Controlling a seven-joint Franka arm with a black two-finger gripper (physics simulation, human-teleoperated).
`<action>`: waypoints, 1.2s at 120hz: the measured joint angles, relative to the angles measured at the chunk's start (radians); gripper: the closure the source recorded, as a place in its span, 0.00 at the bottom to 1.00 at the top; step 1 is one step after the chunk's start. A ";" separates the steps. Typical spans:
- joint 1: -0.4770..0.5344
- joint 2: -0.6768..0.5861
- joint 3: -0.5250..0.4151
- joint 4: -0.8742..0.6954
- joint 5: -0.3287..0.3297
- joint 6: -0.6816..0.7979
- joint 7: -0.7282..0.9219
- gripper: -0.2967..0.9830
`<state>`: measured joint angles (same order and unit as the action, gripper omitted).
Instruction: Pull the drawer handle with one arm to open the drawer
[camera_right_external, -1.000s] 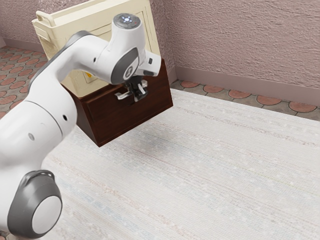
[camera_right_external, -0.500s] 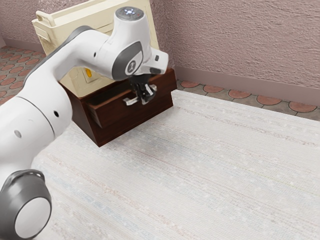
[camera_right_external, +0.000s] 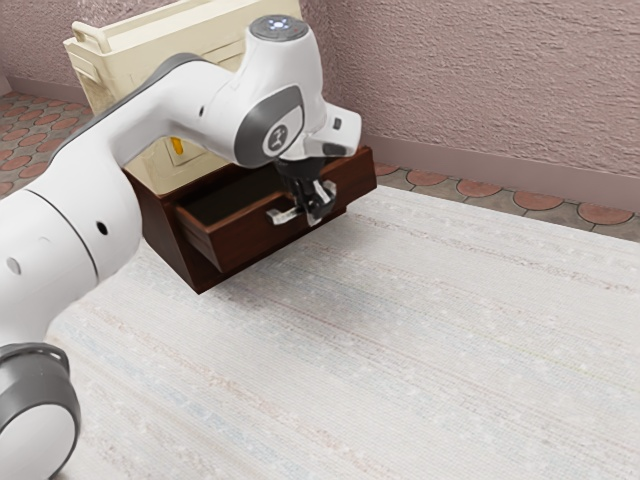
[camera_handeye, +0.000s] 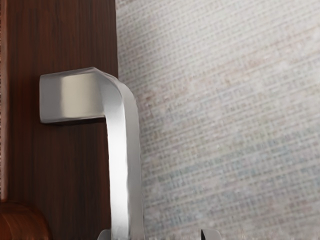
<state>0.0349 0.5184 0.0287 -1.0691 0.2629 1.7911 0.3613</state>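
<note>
My gripper (camera_right_external: 316, 210) is at the silver handle (camera_right_external: 284, 216) of the dark wooden drawer (camera_right_external: 238, 240), which stands partly out of its cabinet (camera_right_external: 172, 238). Part of the handle is hidden by the hand. The wrist view has the handle (camera_handeye: 125, 165) running along the drawer front (camera_handeye: 60, 35). At that view's lower edge, my gripper (camera_handeye: 157, 235) is open: one fingertip is on the drawer side, close against the bar, and the other stands well off it, with a wide gap between.
A cream cabinet (camera_right_external: 150, 58) sits on top of the wooden one, partly behind my arm. A pale woven rug (camera_right_external: 400, 340) spreads in front of the drawer. A pink textured wall (camera_right_external: 490, 85) rises behind.
The drawer has gone from closed to partly open, sliding out toward the exterior view's right. My hand has moved the same way along with the handle.
</note>
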 joint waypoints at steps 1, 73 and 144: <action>0.000 -0.001 -0.001 -0.002 0.000 0.000 -0.001 0.66; -0.078 -0.048 -0.003 -0.062 -0.001 -0.021 -0.058 0.67; -0.101 -0.312 -0.019 -0.041 0.017 -0.195 -0.087 0.40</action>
<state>-0.0660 0.2062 0.0101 -1.1104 0.2797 1.5960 0.2746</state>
